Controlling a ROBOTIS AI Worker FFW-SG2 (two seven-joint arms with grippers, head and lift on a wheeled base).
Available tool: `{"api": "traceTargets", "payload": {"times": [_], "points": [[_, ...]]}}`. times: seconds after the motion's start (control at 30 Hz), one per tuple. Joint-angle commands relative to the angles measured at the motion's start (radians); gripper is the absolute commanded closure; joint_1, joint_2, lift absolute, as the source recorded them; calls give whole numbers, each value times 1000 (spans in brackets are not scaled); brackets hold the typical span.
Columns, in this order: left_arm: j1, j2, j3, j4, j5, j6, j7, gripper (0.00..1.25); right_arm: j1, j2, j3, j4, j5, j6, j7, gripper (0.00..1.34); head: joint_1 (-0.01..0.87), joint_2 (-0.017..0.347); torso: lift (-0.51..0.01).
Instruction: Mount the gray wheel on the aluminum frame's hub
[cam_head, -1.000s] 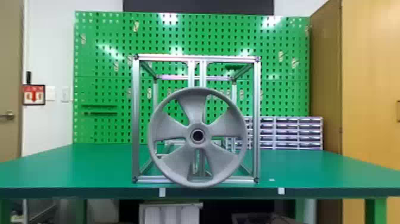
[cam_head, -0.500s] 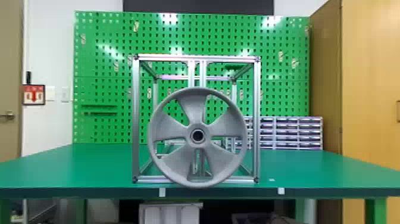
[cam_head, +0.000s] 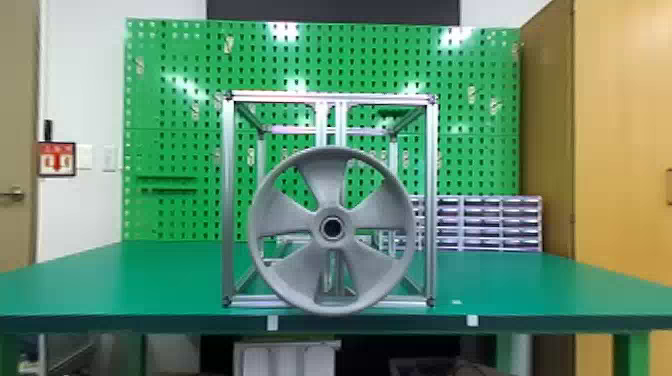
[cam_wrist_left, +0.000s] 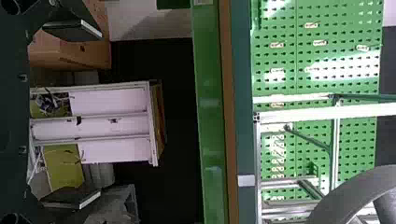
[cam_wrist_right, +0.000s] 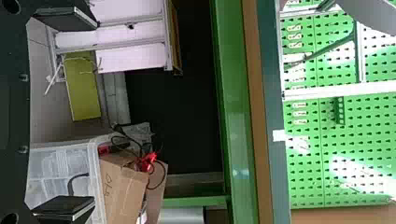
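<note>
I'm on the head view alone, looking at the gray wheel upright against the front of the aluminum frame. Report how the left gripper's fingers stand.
Observer: In the left wrist view, the left gripper is open, its two fingers wide apart.
Operator: Now report the right one.
Observer: The right gripper has its fingers spread wide too, as the right wrist view shows.

Gray wheel partly outside wrist views
</note>
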Motion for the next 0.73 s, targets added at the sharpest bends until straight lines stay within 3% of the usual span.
{"api": "traceTargets", "payload": {"times": [0.0,0.7], "points": [[7,-3,-3,0,4,-10,16,113,0,0,-2,0,0,0,0,-2,-5,6,-499],[10,-8,-2,-2,2,-21,22,116,-1,5,-5,0,-6,0,0,-2,-5,6,-499]]}}
